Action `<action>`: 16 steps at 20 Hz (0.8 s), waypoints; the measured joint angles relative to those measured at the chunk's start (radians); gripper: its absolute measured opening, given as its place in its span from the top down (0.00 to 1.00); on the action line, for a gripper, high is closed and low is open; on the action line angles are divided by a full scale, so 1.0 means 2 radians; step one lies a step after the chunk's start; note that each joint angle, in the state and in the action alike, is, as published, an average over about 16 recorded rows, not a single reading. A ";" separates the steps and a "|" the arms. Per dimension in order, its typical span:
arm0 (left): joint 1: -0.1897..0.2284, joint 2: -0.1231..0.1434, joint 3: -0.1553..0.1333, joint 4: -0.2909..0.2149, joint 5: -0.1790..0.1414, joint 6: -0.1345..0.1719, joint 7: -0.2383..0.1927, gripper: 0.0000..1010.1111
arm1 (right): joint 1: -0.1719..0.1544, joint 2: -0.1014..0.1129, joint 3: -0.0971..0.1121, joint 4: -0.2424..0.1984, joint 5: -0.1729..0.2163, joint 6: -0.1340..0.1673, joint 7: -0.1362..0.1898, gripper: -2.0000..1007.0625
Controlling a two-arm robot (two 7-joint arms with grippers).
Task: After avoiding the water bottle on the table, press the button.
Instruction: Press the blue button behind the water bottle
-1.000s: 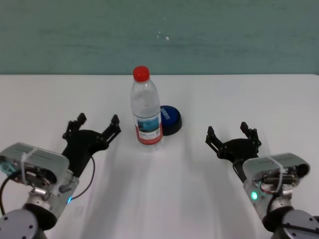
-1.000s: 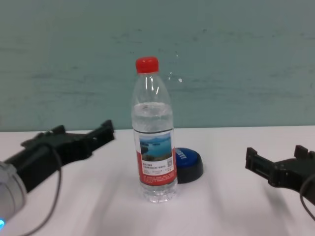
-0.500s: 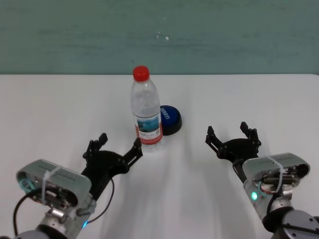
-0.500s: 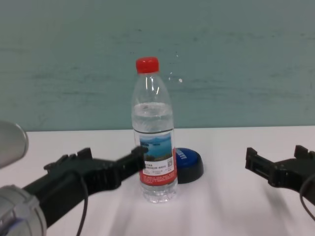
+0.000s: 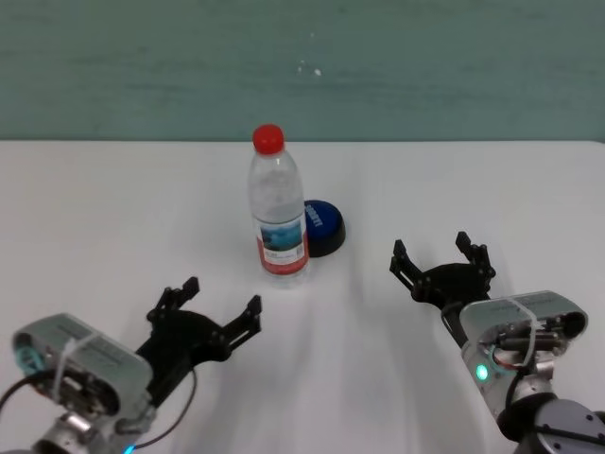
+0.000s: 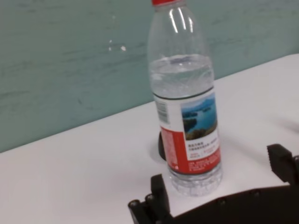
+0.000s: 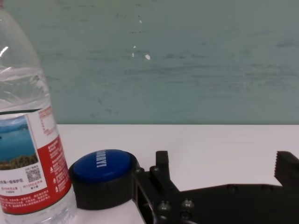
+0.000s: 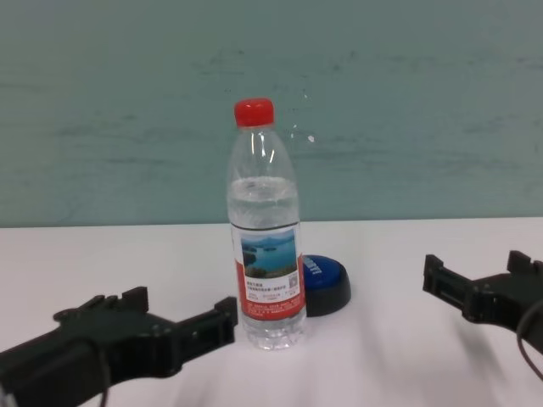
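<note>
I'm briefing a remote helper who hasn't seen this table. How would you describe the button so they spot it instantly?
On the white table, find the tall clear plastic water bottle with a red cap, standing near the middle. Right behind it, toward the robot's right, sits the button: a low round blue dome with white lettering on a black base.

The left gripper (image 5: 206, 317) hangs low at the near left, forearm angled forward and inward, fingers (image 5: 250, 312) spread wide apart. The right gripper (image 5: 440, 259) sits at the near right, pointing forward, its fingers (image 5: 401, 260) likewise apart and holding nothing.
</note>
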 joint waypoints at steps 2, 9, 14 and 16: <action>0.000 0.010 -0.002 -0.001 -0.002 0.001 -0.010 0.01 | 0.000 0.000 0.000 0.000 0.000 0.000 0.000 0.00; -0.018 0.041 -0.005 0.012 -0.010 -0.011 -0.035 0.01 | 0.000 0.000 0.000 0.000 0.000 0.000 0.000 0.00; -0.049 0.055 -0.003 0.041 -0.018 -0.032 -0.050 0.01 | 0.000 0.000 0.000 0.000 0.000 0.000 0.000 0.00; -0.064 0.059 0.000 0.055 -0.022 -0.041 -0.056 0.01 | 0.000 0.000 0.000 0.000 0.000 0.000 0.000 0.00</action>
